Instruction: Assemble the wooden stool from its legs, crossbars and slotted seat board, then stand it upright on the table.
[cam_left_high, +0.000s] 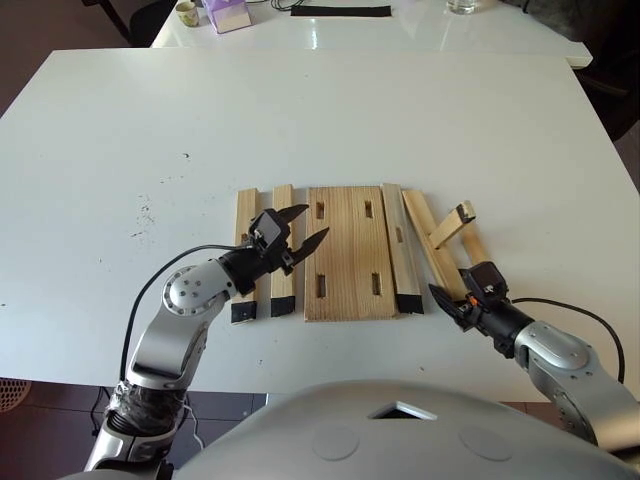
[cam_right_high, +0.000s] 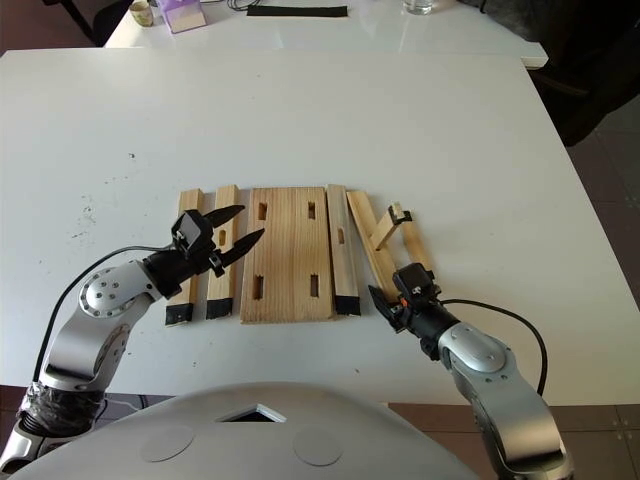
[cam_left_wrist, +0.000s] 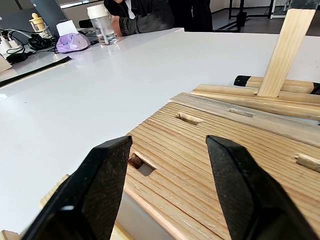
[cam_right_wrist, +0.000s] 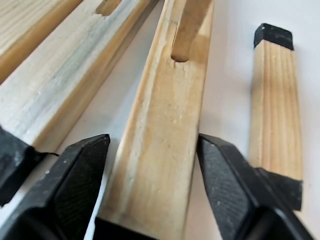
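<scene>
No writing, label, number or sign is legible on any surface

Both head eyes look down, sharing the whole table (cam_left_high: 120, 150); wrist cameras peer closely past their jaws.

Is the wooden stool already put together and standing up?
No, the seat board lies flat on the table, with loose legs beside it.

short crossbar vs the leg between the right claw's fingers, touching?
Touching. The right wrist view shows the end of the crossbar seated in the slot of the leg that the right claw straddles.
</scene>
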